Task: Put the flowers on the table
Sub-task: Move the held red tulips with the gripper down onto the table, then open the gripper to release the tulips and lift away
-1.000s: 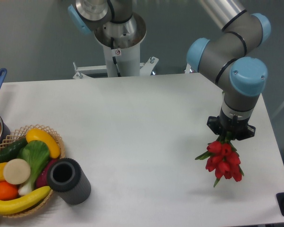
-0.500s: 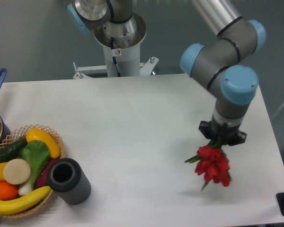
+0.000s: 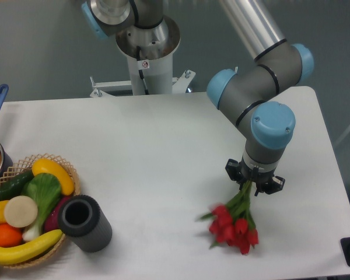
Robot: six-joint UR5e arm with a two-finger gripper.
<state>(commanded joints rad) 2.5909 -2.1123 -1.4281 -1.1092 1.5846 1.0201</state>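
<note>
I have the black two-finger gripper [image 3: 254, 181] opening on the thin green stems of the bunch of red tulip flowers [image 3: 233, 224], heads hanging down. The buds look to be at or touching the smooth white rectangular table [image 3: 163, 151], near its front right, so I judge releasing is under way.

Table [image 3: 163, 151]: smooth matt white top; flowers [image 3: 233, 226] at its 4 o'clock look like matt red plastic or cloth buds on thin green stems, held in a black matt gripper [image 3: 254, 182]. Arm [image 3: 262, 87] shows satin grey metal tubing with smooth light-blue plastic caps. At 8 o'clock, a woven wicker basket [image 3: 17, 167] holds glossy plastic-looking vegetables [image 3: 35, 204], beside a dark grey matt cylinder [image 3: 84, 224] with a finely rough surface.
</note>
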